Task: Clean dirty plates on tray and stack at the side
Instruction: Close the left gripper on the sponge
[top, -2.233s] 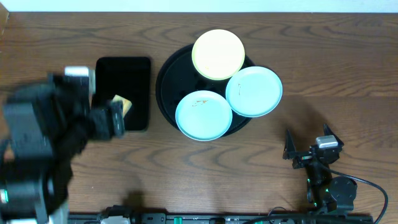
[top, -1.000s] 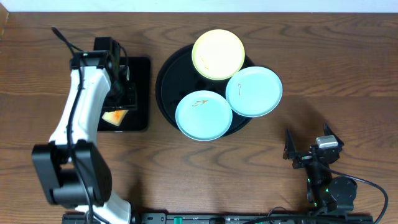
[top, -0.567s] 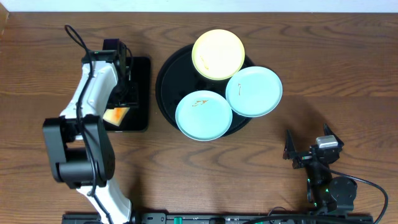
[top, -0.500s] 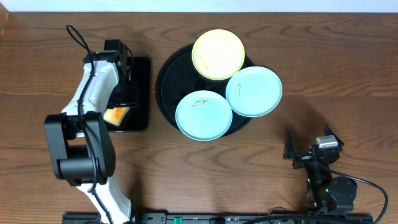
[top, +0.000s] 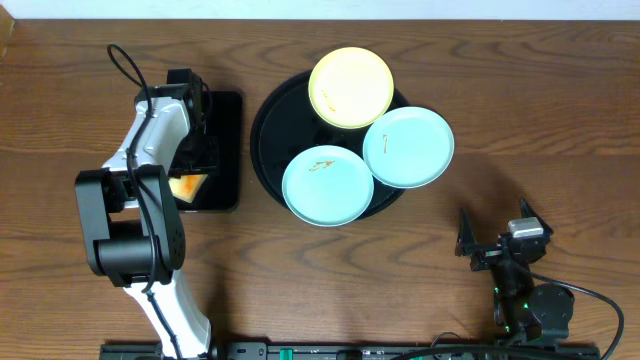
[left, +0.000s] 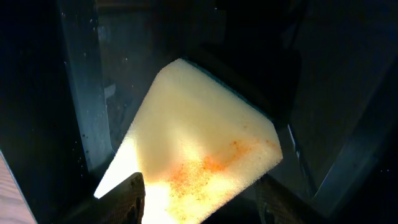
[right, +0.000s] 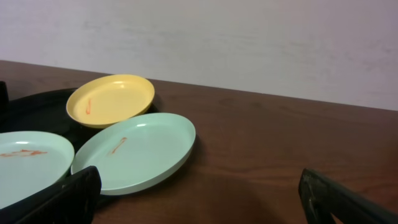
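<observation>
Nearest the arm bases, your right gripper (right: 199, 186) sits well above the table (top: 400, 270) with its jaws spread wide and nothing between them. A broad stretch of bare wood runs from it up to the round tray (top: 268, 130) and out along that tray's right side.

On your left, the left gripper (left: 202, 199) points down into the one small tray (top: 225, 130), a black rectangle. The one sponge (left: 199, 137) lies between its fingers (left: 129, 194). The sponge is yellow, stained orange toward one end, and tilted. The jaws stand apart on either side of it, but you cannot tell whether the pads actually press it. Only a narrow strip of wood separates the small tray from the round tray.

You have one round tray carrying three plates (right: 134, 152), two blue-green and one yellow, each with a small orange smear. The front plate (top: 328, 185) hangs over the tray's near rim. The right plate (top: 408, 147) hangs over the right rim and meets the front plate edge to edge; which rim lies on top is not clear. The yellow plate (top: 351, 88), farthest away, overhangs the far rim and touches the right plate. The left part of the round tray shows bare black. Beyond the yellow plate a band of table runs to the wall (right: 249, 43).
</observation>
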